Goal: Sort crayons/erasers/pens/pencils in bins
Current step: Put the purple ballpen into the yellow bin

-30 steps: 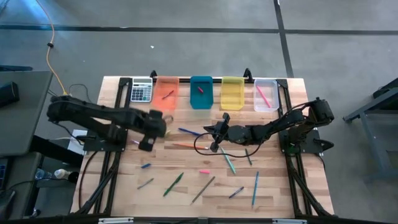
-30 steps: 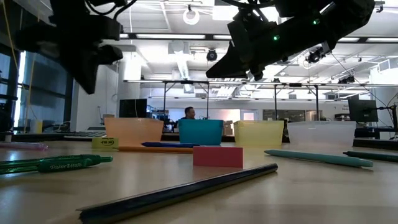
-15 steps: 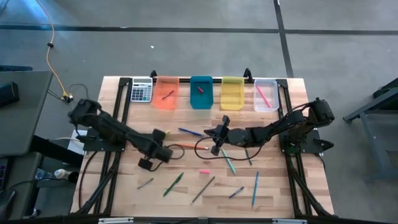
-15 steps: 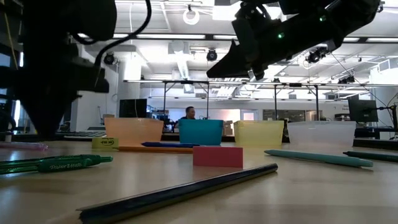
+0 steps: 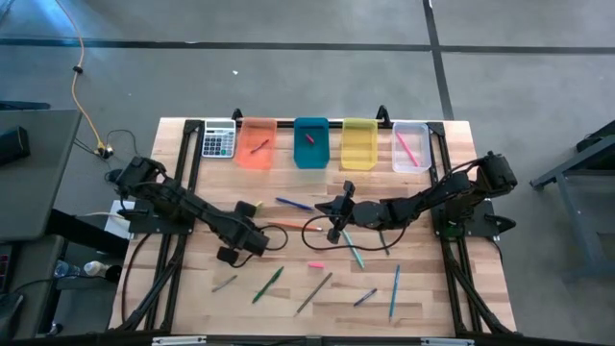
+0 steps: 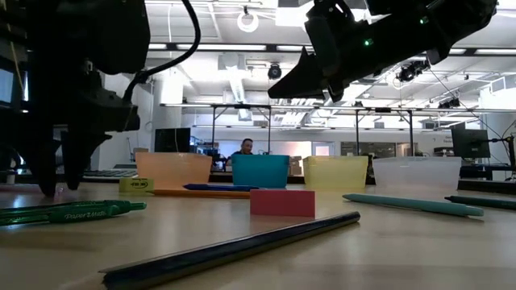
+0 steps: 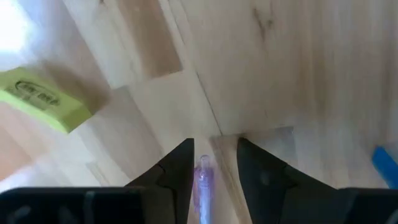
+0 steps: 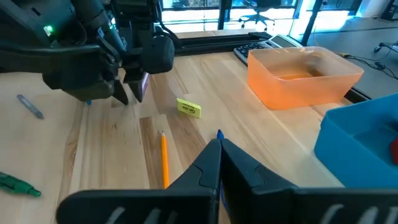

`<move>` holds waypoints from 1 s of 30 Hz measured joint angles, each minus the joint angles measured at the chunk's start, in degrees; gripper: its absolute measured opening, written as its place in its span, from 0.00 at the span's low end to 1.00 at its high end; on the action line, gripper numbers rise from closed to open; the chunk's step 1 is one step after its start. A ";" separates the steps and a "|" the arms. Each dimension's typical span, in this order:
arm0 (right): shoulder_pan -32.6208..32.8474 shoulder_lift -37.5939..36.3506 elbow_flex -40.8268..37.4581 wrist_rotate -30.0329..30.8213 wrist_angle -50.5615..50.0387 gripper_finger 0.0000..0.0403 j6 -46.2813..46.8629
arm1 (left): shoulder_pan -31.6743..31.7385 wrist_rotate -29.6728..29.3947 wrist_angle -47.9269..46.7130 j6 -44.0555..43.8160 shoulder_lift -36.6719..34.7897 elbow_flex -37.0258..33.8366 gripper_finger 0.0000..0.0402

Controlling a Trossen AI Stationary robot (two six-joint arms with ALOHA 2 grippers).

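- The left gripper (image 7: 213, 163) hangs low over the table's (image 5: 423, 298) left side, fingers parted astride a purple pen (image 7: 203, 180) whose long axis runs straight between them.
- The right gripper (image 5: 335, 213), fingers clenched and empty, hovers mid-table, farther from it.

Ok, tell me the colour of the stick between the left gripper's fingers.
Light purple; the stick shows best in the left wrist view, between the left gripper fingers.
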 joint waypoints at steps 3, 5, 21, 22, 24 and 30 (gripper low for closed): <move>0.00 0.00 0.00 0.01 0.02 0.00 0.00 | 0.14 -0.98 -2.18 -0.98 -0.01 -0.24 0.27; 0.00 0.00 0.00 0.01 0.14 0.00 0.00 | 0.45 -1.05 -3.33 -1.74 -0.04 -0.20 0.26; 0.00 0.00 0.00 0.01 0.20 0.00 0.04 | 1.36 1.09 0.48 1.24 -0.37 -3.04 0.13; 0.00 0.00 0.00 0.01 0.20 0.00 0.04 | 1.38 1.09 0.54 1.23 -0.39 -3.04 0.12; 0.00 0.00 0.00 0.01 0.20 0.00 0.05 | 1.36 1.03 0.70 1.23 -0.39 -3.04 0.10; 0.00 0.00 0.00 0.01 0.20 0.00 0.11 | 1.31 1.50 0.88 1.23 -0.70 -3.04 0.06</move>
